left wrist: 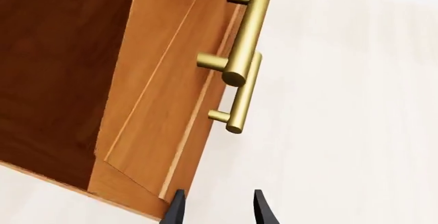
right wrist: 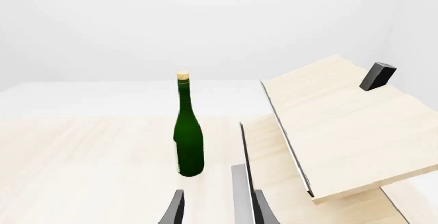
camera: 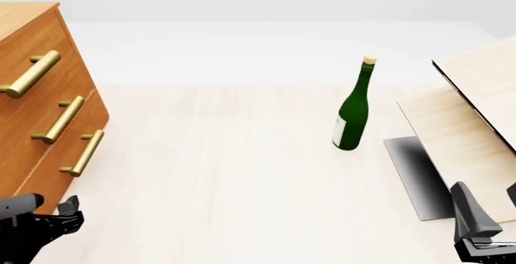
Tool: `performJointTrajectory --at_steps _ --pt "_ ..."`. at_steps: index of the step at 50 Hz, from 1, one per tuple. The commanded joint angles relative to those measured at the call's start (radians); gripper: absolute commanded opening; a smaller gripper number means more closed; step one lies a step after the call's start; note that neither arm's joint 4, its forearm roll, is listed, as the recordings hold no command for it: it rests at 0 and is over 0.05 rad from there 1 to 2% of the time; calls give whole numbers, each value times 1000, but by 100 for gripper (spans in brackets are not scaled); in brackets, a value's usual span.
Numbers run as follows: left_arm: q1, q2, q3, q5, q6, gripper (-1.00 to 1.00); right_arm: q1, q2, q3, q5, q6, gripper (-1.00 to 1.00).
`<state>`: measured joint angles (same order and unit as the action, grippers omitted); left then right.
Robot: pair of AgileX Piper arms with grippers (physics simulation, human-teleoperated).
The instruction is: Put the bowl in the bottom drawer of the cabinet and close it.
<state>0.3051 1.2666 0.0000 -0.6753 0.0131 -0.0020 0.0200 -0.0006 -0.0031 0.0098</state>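
My left gripper [camera: 48,211], fingers spread and empty, sat just beside the cabinet [camera: 40,113], below the bottom drawer [camera: 69,161] handle.

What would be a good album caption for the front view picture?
A green bottle stands on the table between a three-drawer cabinet and pale wooden boards.

The cabinet [camera: 40,89] is orange-brown wood with brass handles [camera: 81,153]. The bottle [camera: 352,112] is dark green, cork-topped. The boards [camera: 472,104] and tabletop [camera: 217,173] are pale wood.
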Motion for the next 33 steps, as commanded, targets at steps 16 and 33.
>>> performJointTrajectory --at_steps 16,33 --pt "62 -120 0 28 42 100 -2 -10 0 5 -3 100" --pt "-70 -105 0 33 11 100 -2 -10 0 5 -3 100"
